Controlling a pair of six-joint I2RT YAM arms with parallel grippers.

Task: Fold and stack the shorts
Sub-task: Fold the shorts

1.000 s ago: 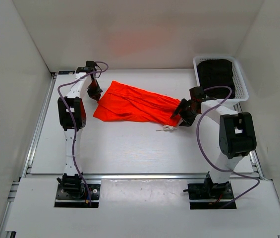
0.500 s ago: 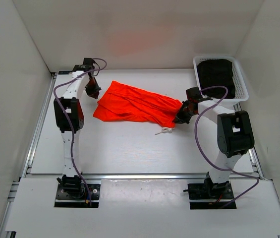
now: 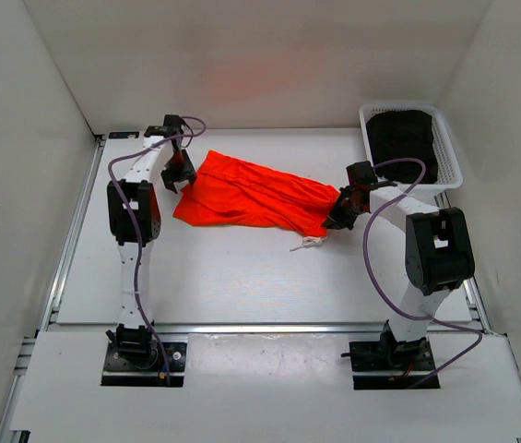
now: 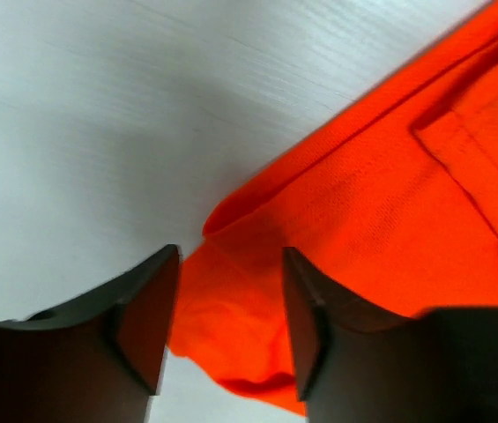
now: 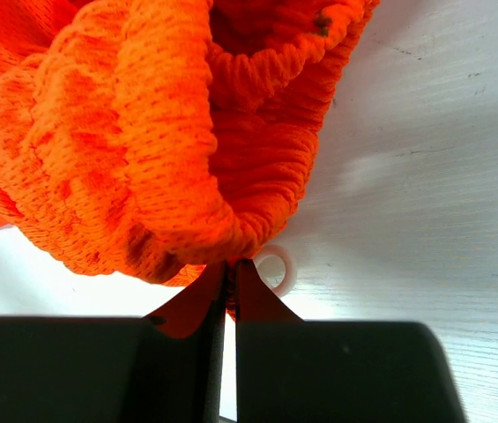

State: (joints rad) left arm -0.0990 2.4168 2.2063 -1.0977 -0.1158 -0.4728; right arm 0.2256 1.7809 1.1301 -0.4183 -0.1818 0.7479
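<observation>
The orange-red shorts (image 3: 251,194) lie spread across the table's middle, waistband to the right. Their white drawstring (image 3: 311,242) trails onto the table below that end. My left gripper (image 3: 179,175) is at the shorts' far left corner. In the left wrist view its fingers (image 4: 147,317) stand apart, and the fabric corner (image 4: 231,317) lies loose between them. My right gripper (image 3: 337,220) is at the waistband end. It is shut (image 5: 231,269) on the gathered elastic waistband (image 5: 160,132), with a white cord loop (image 5: 284,264) beside the fingertips.
A white basket (image 3: 451,157) with dark folded clothes (image 3: 403,138) stands at the back right corner. White walls close in the table at the back and on both sides.
The right gripper has closed on the waistband, having stood open a second ago. The left gripper has opened, let go of the left corner and shifted slightly.
</observation>
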